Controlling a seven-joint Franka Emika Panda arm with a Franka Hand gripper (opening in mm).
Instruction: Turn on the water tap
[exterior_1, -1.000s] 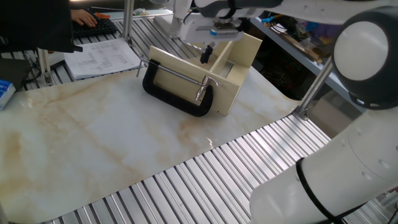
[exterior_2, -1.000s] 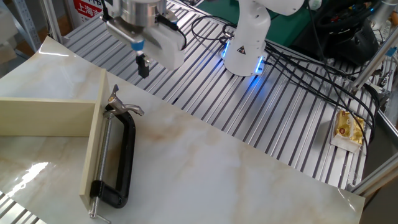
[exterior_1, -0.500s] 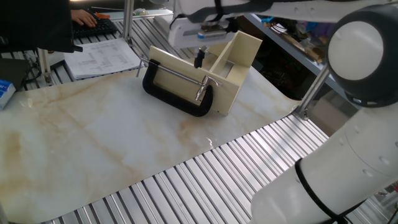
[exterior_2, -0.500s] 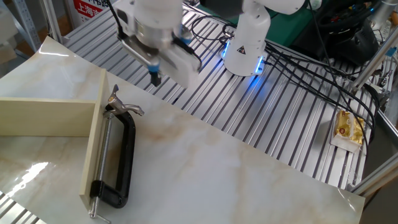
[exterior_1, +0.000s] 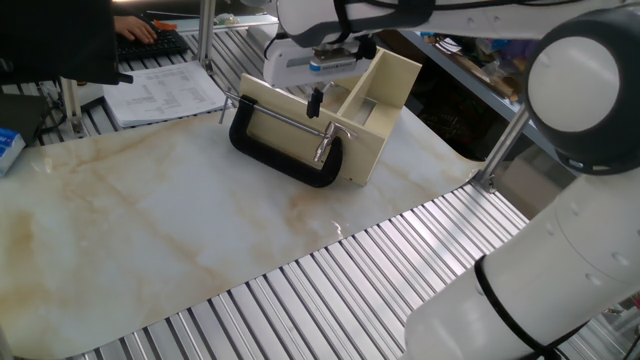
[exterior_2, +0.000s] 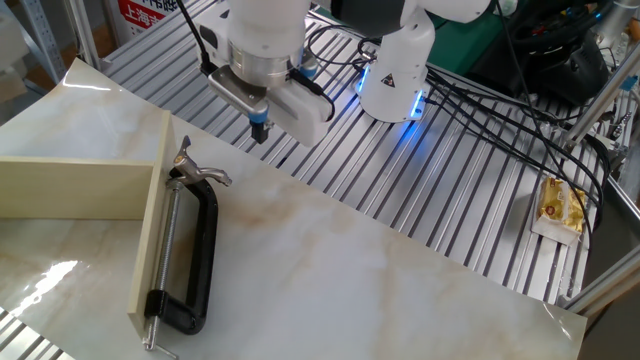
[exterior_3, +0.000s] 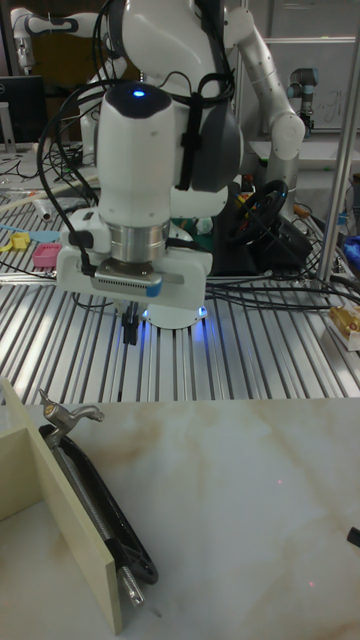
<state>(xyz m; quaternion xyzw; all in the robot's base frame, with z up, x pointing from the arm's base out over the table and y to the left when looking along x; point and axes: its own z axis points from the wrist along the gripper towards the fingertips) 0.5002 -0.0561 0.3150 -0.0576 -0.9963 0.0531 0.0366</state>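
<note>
The water tap (exterior_1: 325, 141) is a small silver fitting with a curved lever, clamped at the end of a black C-clamp (exterior_1: 278, 160) against the cream wooden box (exterior_1: 375, 100). From the other side the tap (exterior_2: 191, 171) sits at the box wall's corner, and it also shows at the left edge (exterior_3: 66, 411). My gripper (exterior_1: 315, 102) hangs above and just behind the tap, fingers together and holding nothing. It sits right of the tap (exterior_2: 259, 131) over the slatted surface, well above it (exterior_3: 129, 330).
Papers (exterior_1: 165, 92) and a keyboard (exterior_1: 155, 42) lie beyond the marble slab. A metal post (exterior_1: 503, 140) stands at the slab's right corner. The robot base (exterior_2: 395, 75) with blue light, cables and a snack packet (exterior_2: 560, 208) occupy the slatted table.
My gripper has moved a little to the right over the slatted table and dropped lower. Its fingers stay shut. The tap and clamp have not moved.
</note>
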